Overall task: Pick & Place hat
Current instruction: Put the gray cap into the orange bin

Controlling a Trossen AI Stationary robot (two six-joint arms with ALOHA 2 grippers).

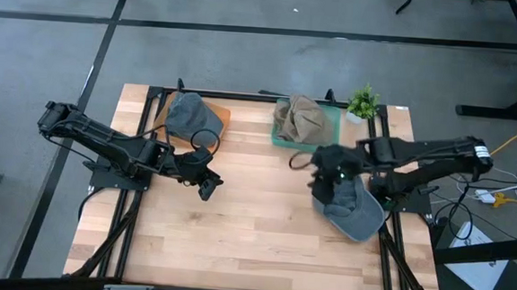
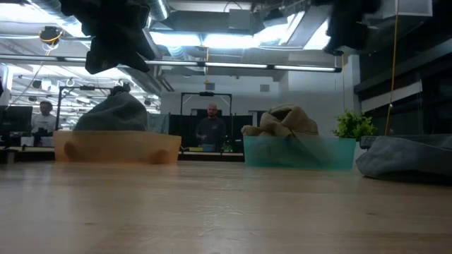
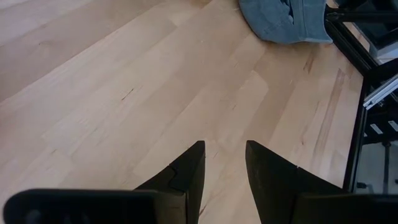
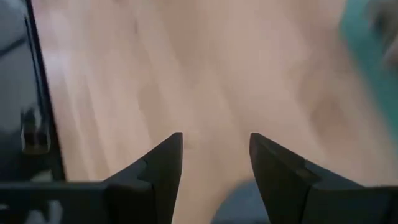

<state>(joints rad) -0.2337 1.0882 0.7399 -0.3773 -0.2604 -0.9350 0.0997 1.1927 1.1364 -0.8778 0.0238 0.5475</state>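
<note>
A grey-blue hat (image 1: 360, 212) lies on the wooden table by its right edge; it also shows in the low view as the hat (image 2: 409, 155) and in the left wrist view as the hat (image 3: 286, 18). My right gripper (image 1: 321, 187) hangs open above the table at that hat's left side, with bare table under its fingers (image 4: 214, 162). My left gripper (image 1: 209, 189) waits open above the table's left middle, nothing between its fingers (image 3: 224, 171). A second grey hat (image 1: 193, 116) sits in an orange tray (image 1: 222, 116). A tan hat (image 1: 303, 119) sits in a teal tray (image 1: 331, 131).
A small potted plant (image 1: 363, 102) stands at the far right, beside the teal tray. Both trays line the far edge. Bare wood (image 1: 253, 226) spreads over the middle and the near side of the table. People show in the room behind the table.
</note>
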